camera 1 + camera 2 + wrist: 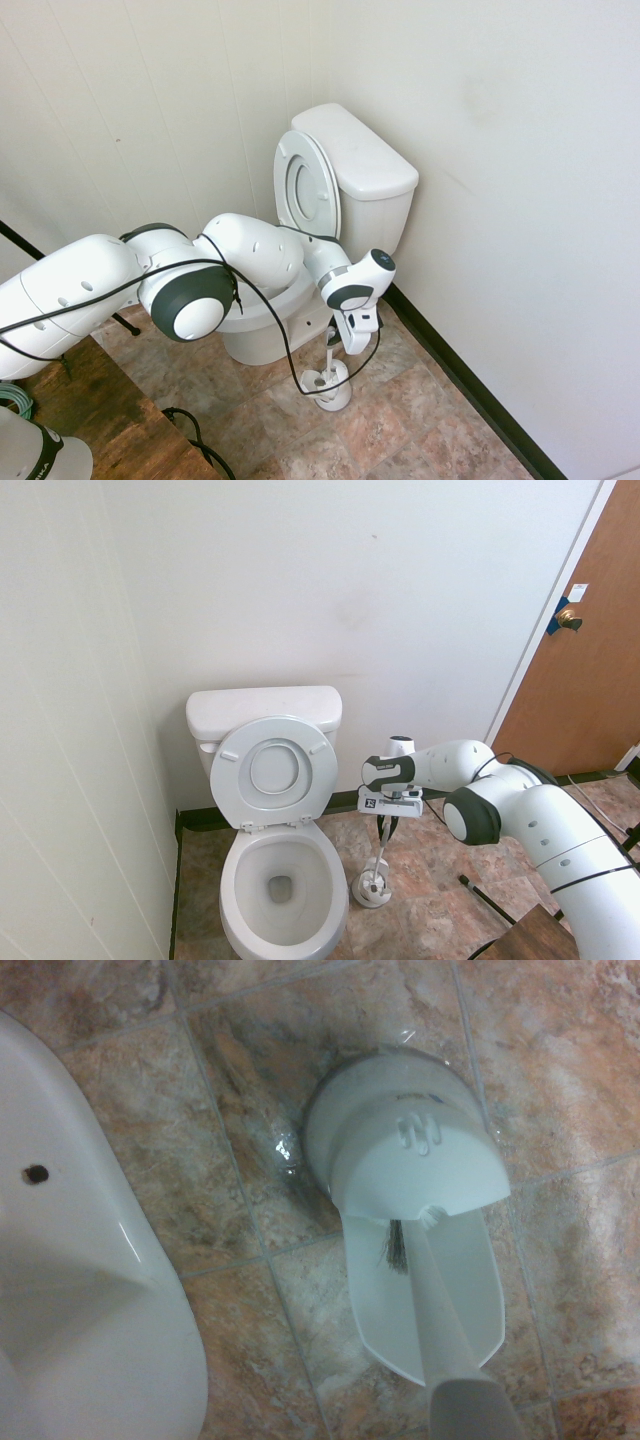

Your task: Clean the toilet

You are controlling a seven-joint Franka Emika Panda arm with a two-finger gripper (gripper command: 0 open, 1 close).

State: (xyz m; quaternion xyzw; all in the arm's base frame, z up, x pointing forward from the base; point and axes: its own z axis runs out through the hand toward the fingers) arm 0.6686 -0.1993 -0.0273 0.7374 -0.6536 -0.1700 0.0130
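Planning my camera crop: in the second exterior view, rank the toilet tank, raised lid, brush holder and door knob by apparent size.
1. Raised lid and tank look alike; the lid hides part of the tank.
2. Brush holder.
3. Door knob, which is farther away.

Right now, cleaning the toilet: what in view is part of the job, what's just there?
Job:
- toilet, seat and lid up, bowl open
- toilet brush, handle in the shut gripper, head in its holder
- brush holder on the floor beside the bowl

Just there:
- wooden door
- dark stick lying on the floor tiles
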